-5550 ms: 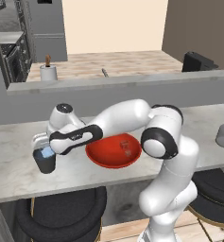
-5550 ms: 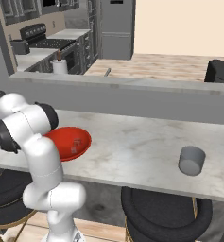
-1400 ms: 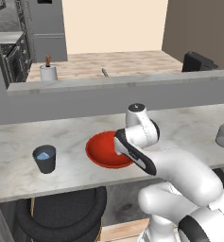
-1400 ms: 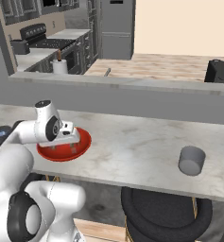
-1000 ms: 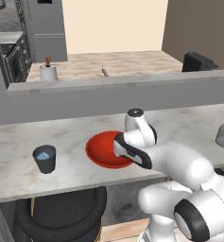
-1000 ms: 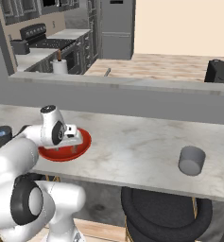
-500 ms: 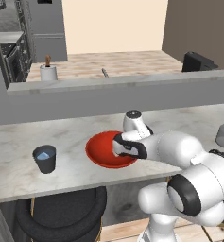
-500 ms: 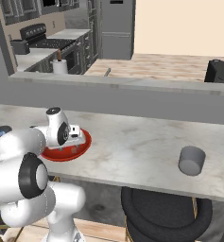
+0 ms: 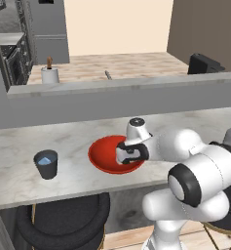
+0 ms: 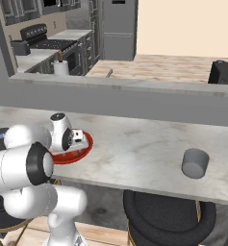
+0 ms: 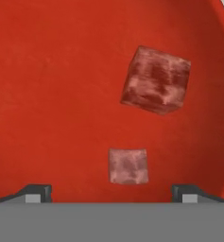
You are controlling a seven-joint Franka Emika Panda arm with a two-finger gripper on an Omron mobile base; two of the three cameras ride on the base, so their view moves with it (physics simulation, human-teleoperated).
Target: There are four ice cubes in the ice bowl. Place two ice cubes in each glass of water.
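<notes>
Hovering spread in the red ice bowl (image 11: 52,94), the tool (image 11: 111,191) should centre on the nearer ice cube (image 11: 127,165), then close gently.

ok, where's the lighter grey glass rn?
The lighter grey glass stands on the marble counter, far right in the right base view, well apart from the red ice bowl.

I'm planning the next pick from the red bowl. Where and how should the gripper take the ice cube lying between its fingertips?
Grip the nearer ice cube across its two opposite side faces, coming straight down along the hand's present line. It sits roughly square to the open gripper on the ice bowl floor, right of centre between the fingertips. The larger-looking cube lies apart, rotated, so it probably won't obstruct.
</notes>
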